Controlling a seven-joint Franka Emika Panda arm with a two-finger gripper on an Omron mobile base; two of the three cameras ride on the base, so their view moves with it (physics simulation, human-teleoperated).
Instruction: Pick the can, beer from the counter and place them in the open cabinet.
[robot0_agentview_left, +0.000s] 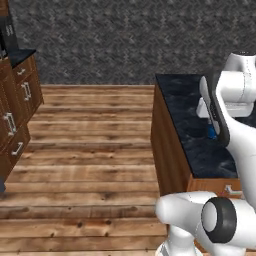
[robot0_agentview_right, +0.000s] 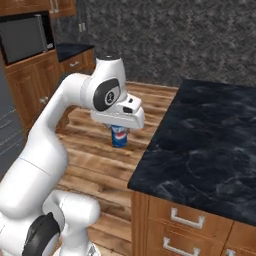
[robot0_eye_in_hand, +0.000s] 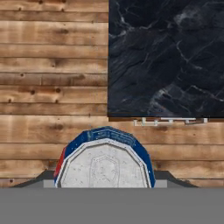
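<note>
Off the counter (robot0_agentview_right: 210, 145), above the floor, my gripper (robot0_agentview_right: 119, 131) pinches the can (robot0_agentview_right: 119, 136); cabinet placement remains for it, and the beer is yet to be handled.

Around me the floor (robot0_agentview_left: 90, 150) was warm wooden planking, running up to a dark grey textured wall (robot0_agentview_left: 125, 40). Against that wall's left end stood brown cabinets (robot0_agentview_right: 30, 85) with grey handles, a dark microwave (robot0_agentview_right: 22, 37) set above them.
</note>
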